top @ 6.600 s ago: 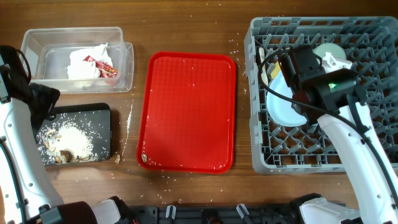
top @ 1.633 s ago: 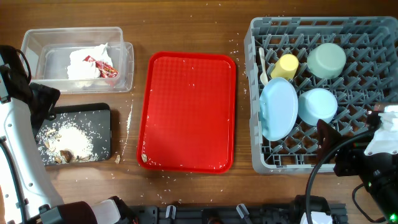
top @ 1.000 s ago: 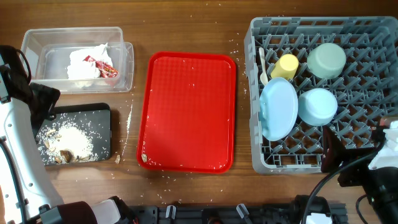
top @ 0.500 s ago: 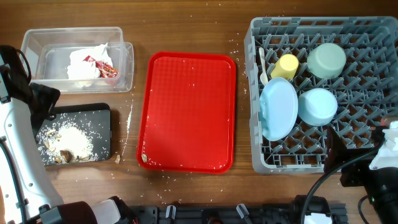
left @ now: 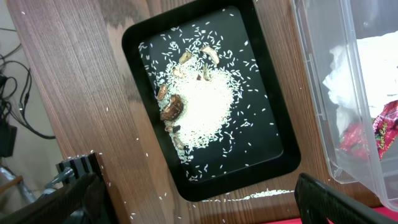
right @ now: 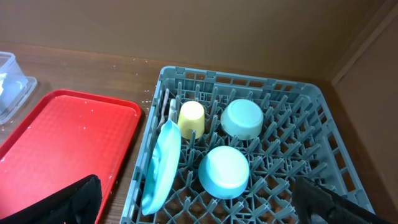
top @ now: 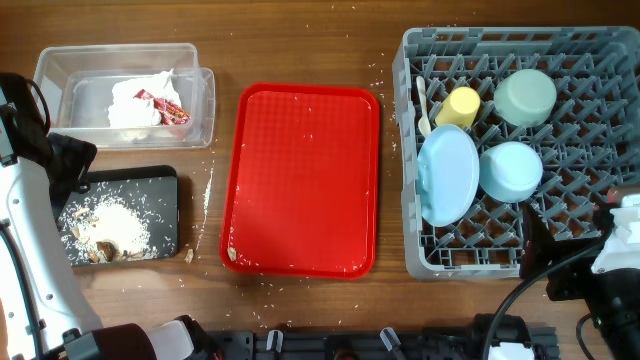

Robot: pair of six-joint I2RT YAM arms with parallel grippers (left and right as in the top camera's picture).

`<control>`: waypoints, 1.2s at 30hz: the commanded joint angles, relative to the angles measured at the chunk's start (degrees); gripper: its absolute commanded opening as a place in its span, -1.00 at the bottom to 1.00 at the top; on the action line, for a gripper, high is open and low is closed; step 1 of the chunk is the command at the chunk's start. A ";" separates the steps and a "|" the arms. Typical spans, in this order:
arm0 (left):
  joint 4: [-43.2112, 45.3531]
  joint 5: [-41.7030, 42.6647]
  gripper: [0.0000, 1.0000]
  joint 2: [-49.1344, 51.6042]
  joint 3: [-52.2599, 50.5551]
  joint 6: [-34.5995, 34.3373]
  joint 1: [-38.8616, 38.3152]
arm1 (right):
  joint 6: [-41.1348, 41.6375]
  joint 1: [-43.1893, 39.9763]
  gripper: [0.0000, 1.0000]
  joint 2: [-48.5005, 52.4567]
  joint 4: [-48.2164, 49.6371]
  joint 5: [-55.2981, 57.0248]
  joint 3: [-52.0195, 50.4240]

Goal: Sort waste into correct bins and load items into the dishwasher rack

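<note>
The grey dishwasher rack (top: 600, 60) at the right holds a yellow cup (top: 462, 105), a pale green bowl (top: 525, 97), a light blue bowl (top: 510, 170), a light blue plate (top: 447, 175) on edge and a white utensil (top: 422, 104). The clear tub (top: 60, 75) contains a white napkin (top: 138, 100) and a red wrapper (top: 168, 110). Rice and brown scraps (left: 171, 111) lie in the black tray (top: 165, 190). My left gripper (left: 198, 213) hangs open and empty above that tray's edge. My right gripper (right: 199, 214) is open and empty over the rack's near side.
A flat red serving tray (top: 302, 180) lies between the bins and the rack, dotted with a few rice grains. Loose rice (top: 208, 190) is scattered on the wooden table beside the black tray. The left arm (top: 30, 230) runs along the left edge.
The right arm has drawn back from over the rack to its near edge, leaving the blue plate standing there; over the last second it hardly moves. The left arm is still.
</note>
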 commanded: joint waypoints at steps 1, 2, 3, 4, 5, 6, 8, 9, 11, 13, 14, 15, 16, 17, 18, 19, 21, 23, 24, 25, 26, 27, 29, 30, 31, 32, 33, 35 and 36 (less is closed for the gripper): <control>0.13 -0.11 1.00 -0.02 0.09 0.04 0.22 | -0.96 0.44 1.00 -0.90 0.50 0.74 0.28; 0.13 -0.11 1.00 -0.02 0.09 0.04 0.22 | -0.98 0.44 0.99 -0.90 0.52 0.70 0.28; 0.13 -0.13 1.00 -0.02 0.09 0.04 0.22 | -0.98 0.44 0.99 -0.90 0.52 0.31 0.28; 0.13 -0.13 1.00 -0.02 0.09 0.04 0.22 | -0.96 0.44 0.99 -0.90 0.52 0.26 0.28; 0.13 -0.13 1.00 -0.02 0.09 0.04 0.22 | -0.98 0.44 0.99 -0.90 0.52 -0.13 0.28; 0.13 -0.13 1.00 -0.02 0.09 0.04 0.22 | -1.03 0.44 0.99 -0.90 0.46 -0.09 0.28; 0.13 -0.13 1.00 -0.02 0.09 0.04 0.22 | -1.03 0.44 1.00 -0.90 0.28 -0.07 0.28; 0.13 -0.13 1.00 -0.02 0.09 0.04 0.22 | -1.01 0.44 1.00 -0.90 0.28 -0.09 0.28; 0.13 -0.13 1.00 -0.02 0.09 0.04 0.22 | -1.01 0.44 0.99 -0.90 0.33 -0.09 0.28; 0.13 -0.13 1.00 -0.02 0.09 0.04 0.22 | -1.01 0.44 0.99 -0.92 0.33 -0.09 0.28; 0.13 -0.13 1.00 -0.02 0.09 0.04 0.22 | -1.01 0.44 0.99 -0.92 0.33 -0.09 0.28; 0.13 -0.13 1.00 -0.02 0.09 0.04 0.22 | -1.01 0.44 0.99 -0.92 0.33 -0.09 0.28; 0.13 -0.13 1.00 -0.02 0.09 0.04 0.22 | -1.03 0.44 0.99 -0.92 0.31 -0.09 0.28; 0.13 -0.13 1.00 -0.02 0.09 0.04 0.22 | -1.03 0.44 0.99 -0.92 0.33 -0.09 0.28; 0.13 -0.13 1.00 -0.02 0.09 0.04 0.22 | -1.03 0.44 0.99 -0.92 0.31 -0.07 0.28; 0.13 -0.13 1.00 -0.02 0.09 0.04 0.22 | -1.03 0.44 0.99 -0.92 0.31 -0.07 0.28; 0.13 -0.13 1.00 -0.02 0.09 0.04 0.22 | -1.20 0.44 0.99 -0.92 0.31 0.00 0.28; 0.13 -0.13 1.00 -0.02 0.09 0.04 0.22 | -1.92 0.46 0.99 -0.92 0.59 -0.07 0.28; 0.13 -0.13 1.00 -0.02 0.09 0.04 0.22 | -2.54 0.46 0.99 -0.92 0.98 -0.07 0.28; 0.13 -0.13 1.00 -0.02 0.09 0.04 0.22 | -3.06 0.57 0.99 -0.92 1.42 0.15 0.28; 0.13 -0.13 1.00 -0.02 0.09 0.04 0.22 | -4.20 0.90 1.00 -0.92 1.70 0.24 0.28; 0.13 -0.13 1.00 -0.02 0.09 0.04 0.22 | -4.13 1.18 0.99 -0.92 1.99 0.39 0.28; 0.13 -0.13 1.00 -0.02 0.09 0.04 0.22 | -3.74 1.25 1.00 -0.92 2.05 0.35 0.28; 0.13 -0.13 1.00 -0.02 0.09 0.04 0.22 | -3.76 1.25 1.00 -0.92 2.05 0.33 0.28; 0.13 -0.13 1.00 -0.02 0.09 0.04 0.22 | -3.80 1.25 0.99 -0.92 2.05 0.35 0.28; 0.13 -0.13 1.00 -0.02 0.09 0.04 0.22 | -3.93 1.25 1.00 -0.92 2.05 0.39 0.28; 0.13 -0.11 1.00 -0.02 0.09 0.04 0.22 | -3.98 1.25 0.99 -0.92 2.05 0.44 0.28; 0.13 -0.11 1.00 -0.02 0.09 0.04 0.22 | -3.93 1.29 0.99 -0.92 2.08 0.33 0.28; 0.13 -0.13 1.00 -0.02 0.09 0.04 0.22 | -3.93 1.38 0.99 -0.92 2.08 0.33 0.28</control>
